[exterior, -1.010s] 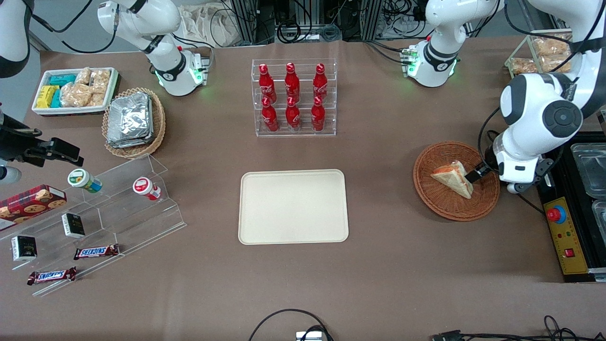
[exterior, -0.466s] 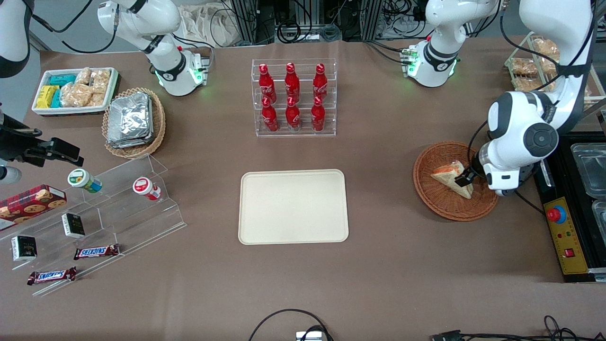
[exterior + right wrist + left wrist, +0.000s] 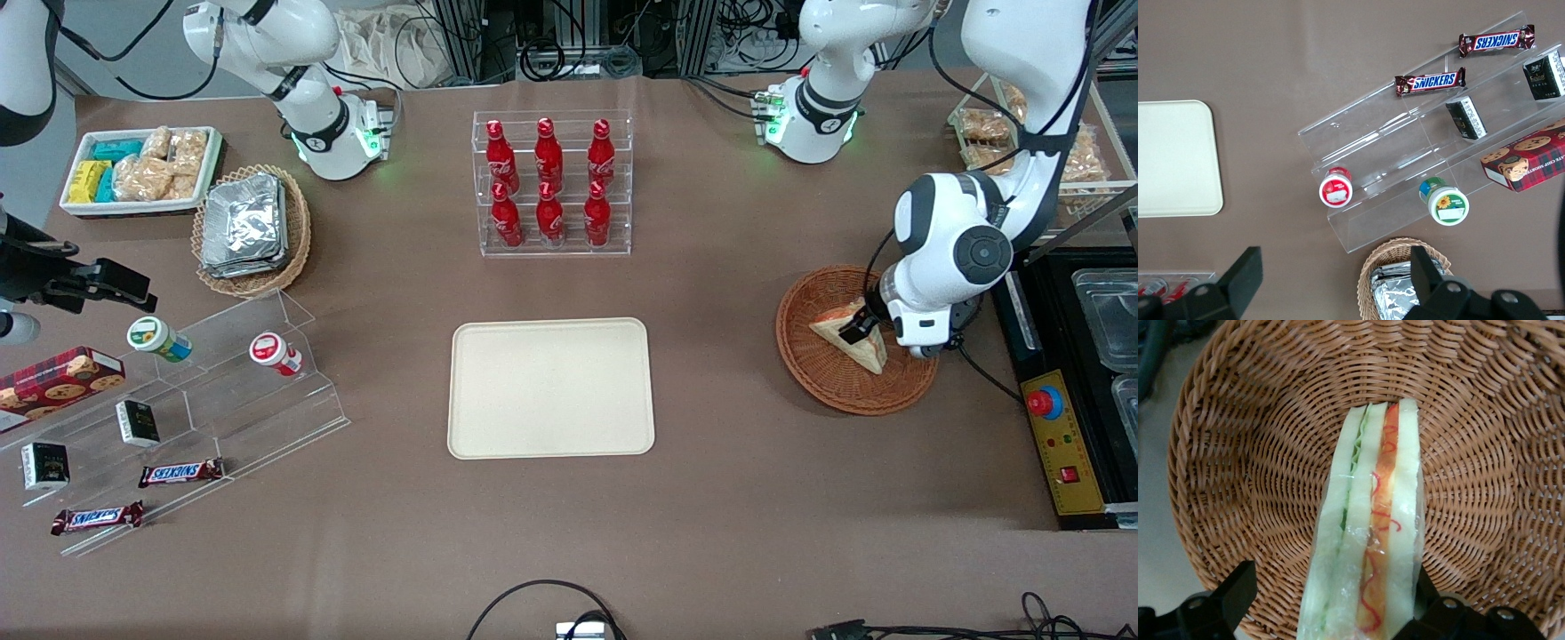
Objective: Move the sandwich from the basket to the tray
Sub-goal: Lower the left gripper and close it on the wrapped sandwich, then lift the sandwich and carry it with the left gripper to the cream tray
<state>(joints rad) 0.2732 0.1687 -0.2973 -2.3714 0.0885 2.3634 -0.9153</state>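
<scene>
The sandwich (image 3: pixel 861 348), a pale wedge in clear wrap with orange-red and green layers, lies in the round reddish-brown wicker basket (image 3: pixel 822 384) toward the working arm's end of the table. In the left wrist view the sandwich (image 3: pixel 1371 520) stands on edge in the basket (image 3: pixel 1258 453). My left gripper (image 3: pixel 855 327) is low over the sandwich and open. In the wrist view the gripper (image 3: pixel 1333 583) straddles the wedge: one finger (image 3: pixel 1238 590) stands apart from it and the other (image 3: pixel 1426 597) is close against it. The cream tray (image 3: pixel 551 388) lies bare at the table's middle.
A clear rack of red bottles (image 3: pixel 551 182) stands farther from the front camera than the tray. A black control box (image 3: pixel 1062 444) lies beside the basket. Toward the parked arm's end are an acrylic step shelf with snacks (image 3: pixel 178 418), a tan basket of foil packets (image 3: pixel 249 227) and a white bin (image 3: pixel 142 169).
My left arm has swung over the basket toward the tray's side. The gripper has come down over the sandwich. The sandwich has not moved.
</scene>
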